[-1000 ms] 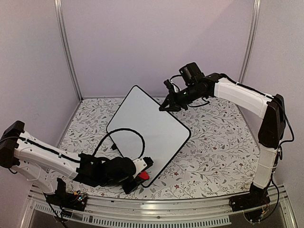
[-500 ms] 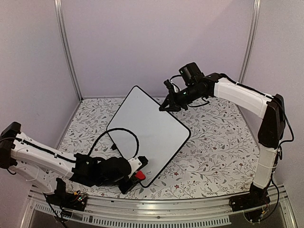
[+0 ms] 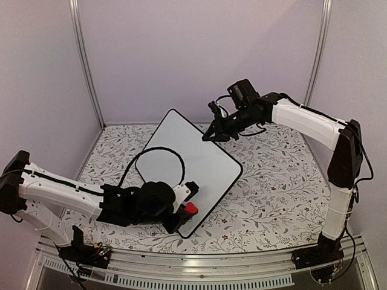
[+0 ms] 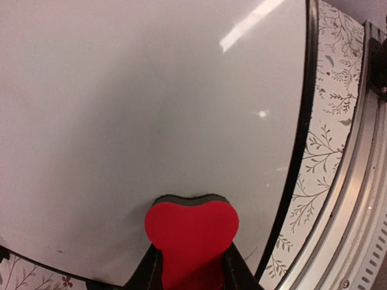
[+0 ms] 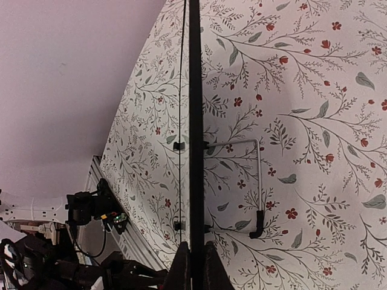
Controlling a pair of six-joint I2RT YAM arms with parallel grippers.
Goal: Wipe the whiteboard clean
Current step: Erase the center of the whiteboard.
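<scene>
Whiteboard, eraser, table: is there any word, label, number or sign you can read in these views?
None can be read.
The whiteboard shows no legible writing in the overhead or left wrist view.
The red eraser carries no label.
The tablecloth has only a floral print.

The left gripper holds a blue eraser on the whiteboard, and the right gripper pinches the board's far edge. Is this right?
The eraser in the left gripper is red, not blue; the left wrist view shows it. The rest is right: it sits on the whiteboard, and the right gripper pinches the far edge.
</scene>
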